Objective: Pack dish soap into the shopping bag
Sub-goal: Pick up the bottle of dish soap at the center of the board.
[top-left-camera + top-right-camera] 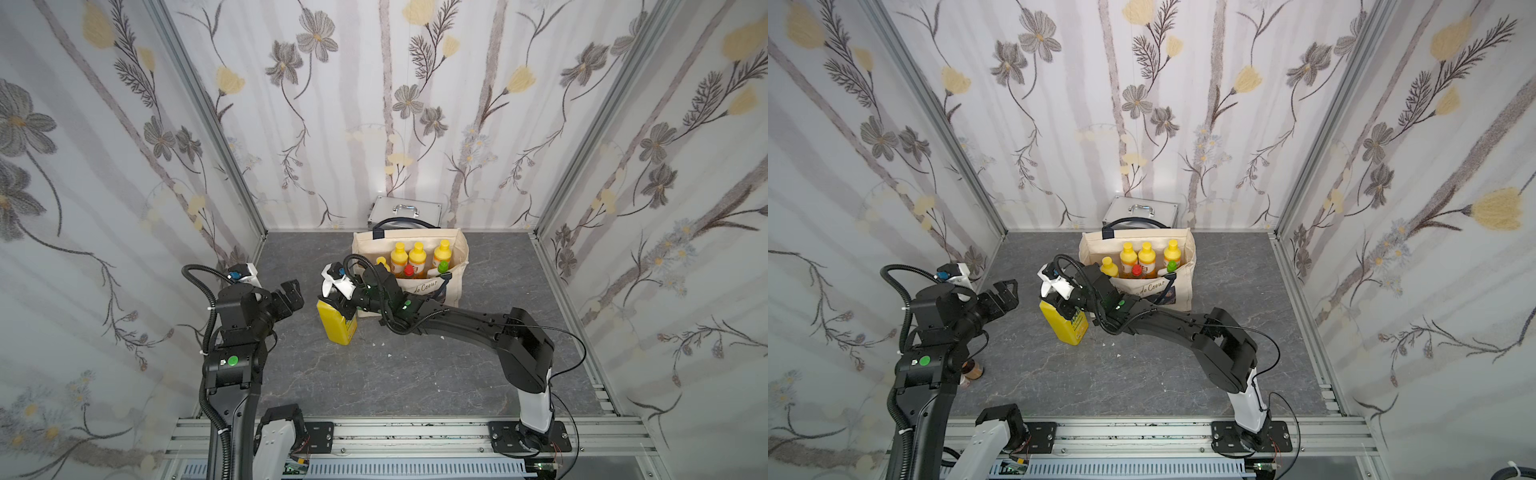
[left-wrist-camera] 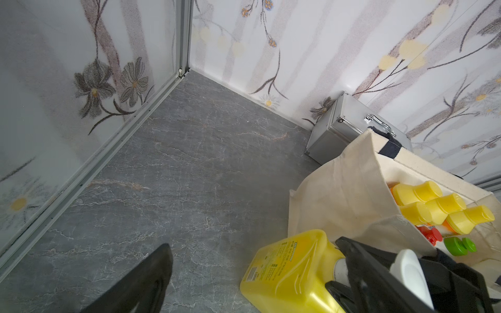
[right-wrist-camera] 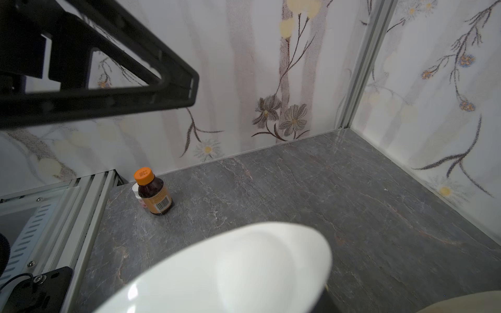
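Note:
The big yellow pump bottle of dish soap [image 1: 336,326] [image 1: 1068,326] leans on the grey floor just left of the shopping bag [image 1: 455,266], a cream tote with navy handles. My right gripper [image 1: 347,306] [image 1: 1069,306] is shut on the bottle's neck under its white pump head [image 3: 230,271], which hides the jaws in the right wrist view. Inside the bag stand several orange bottles with yellow caps [image 1: 417,254] [image 2: 417,192], a red-capped one [image 1: 409,271] and a green-capped one [image 1: 443,267]. My left gripper [image 1: 292,294] hangs open and empty, left of the yellow bottle [image 2: 292,268].
A silver metal case [image 1: 405,212] [image 2: 339,130] stands behind the bag against the back wall. A small brown bottle with an orange cap [image 3: 153,192] [image 1: 973,370] stands near the left wall by the front rail. Flowered walls close in three sides.

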